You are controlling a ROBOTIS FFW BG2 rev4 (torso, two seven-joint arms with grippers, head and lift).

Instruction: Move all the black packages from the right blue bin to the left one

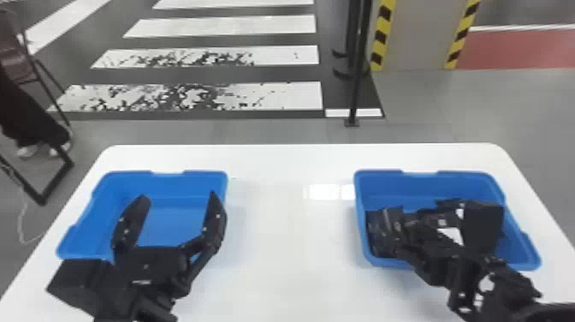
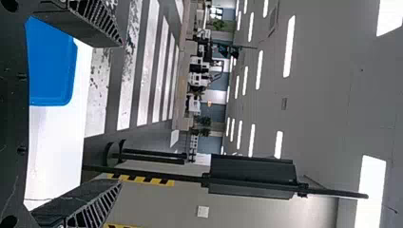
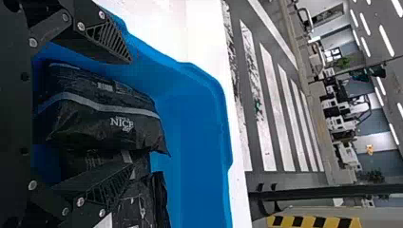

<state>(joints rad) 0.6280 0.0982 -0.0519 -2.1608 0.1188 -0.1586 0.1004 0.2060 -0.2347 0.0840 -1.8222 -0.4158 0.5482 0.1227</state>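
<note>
Op, your notes, R bin (image 1: 428, 186) as landmark.

Flr (image 1: 222, 141): grey, out past R bin on far side, w/ worn white stripes beyond & to its left.

Column (image 1: 415, 38): beyond R bin, well apart, yellow/blk hazard edges.

Tbl (image 1: 291, 214): white, rounded far corners, under R bin; R bin sits on its right-hand part.

Blk post (image 1: 354, 94): stands on flr past tbl, roughly off R bin's far left corner.

R bin itself: blue, open-topped, rim dips in far wall. L bin (image 1: 171, 182): same blue, same tbl, well apart to left of R bin.

L gripper (image 1: 178, 196): you've got it at L bin, well left of R bin; fingers spread wide, nothing btwn them.

R gripper (image 1: 436, 214): you've got it down at R bin, fingers inside rim. Fingers spread too, not pinching; top pkg lies partly in the gap btwn them, per R wrist view.

Blk pkgs: your task items, in R bin, piled. Top pkg (image 3: 102, 121) lies toward R bin's left side, grey band across, pale print, crinkled wrap. Lower pkg (image 3: 138, 204) sits nearer R bin's right side than top one, partly behind a finger. More blk wrap (image 3: 90, 159) shows under top pkg, in R bin; can't tell you total count.
</note>
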